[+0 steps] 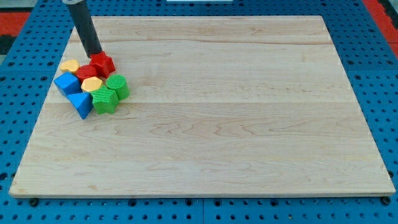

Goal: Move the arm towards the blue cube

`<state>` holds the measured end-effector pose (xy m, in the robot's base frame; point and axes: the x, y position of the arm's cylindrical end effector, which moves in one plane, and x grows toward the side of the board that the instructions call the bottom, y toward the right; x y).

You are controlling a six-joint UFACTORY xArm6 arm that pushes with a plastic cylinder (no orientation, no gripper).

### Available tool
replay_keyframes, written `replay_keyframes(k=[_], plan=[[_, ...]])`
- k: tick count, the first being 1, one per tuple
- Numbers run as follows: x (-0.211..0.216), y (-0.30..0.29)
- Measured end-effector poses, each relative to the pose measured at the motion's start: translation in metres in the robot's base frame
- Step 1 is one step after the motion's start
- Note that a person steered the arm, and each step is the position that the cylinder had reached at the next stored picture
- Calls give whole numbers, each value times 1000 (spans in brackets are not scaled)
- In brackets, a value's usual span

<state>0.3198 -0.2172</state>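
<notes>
The blue cube (pixel 66 83) sits at the left edge of a tight cluster of blocks near the board's left side. My tip (pixel 97 55) is at the top of the cluster, touching or just above the red block (pixel 103 63), up and to the right of the blue cube. A yellow block (pixel 69 66) and a second red block (pixel 86 72) lie between my tip and the blue cube. The rod rises to the view's top left.
The cluster also holds a blue triangular block (pixel 81 103), a second yellow block (pixel 92 84) and two green blocks (pixel 117 86) (pixel 104 100). The wooden board (pixel 217 124) lies on a blue pegboard (pixel 25 74); its left edge is close to the cluster.
</notes>
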Motion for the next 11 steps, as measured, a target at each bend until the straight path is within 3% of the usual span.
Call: replay_keyframes(k=[2,3,4,5,7,11], plan=[[-2,-3],[-18,-33],[31,-76],[49,-88],[144,-75],[105,-51]])
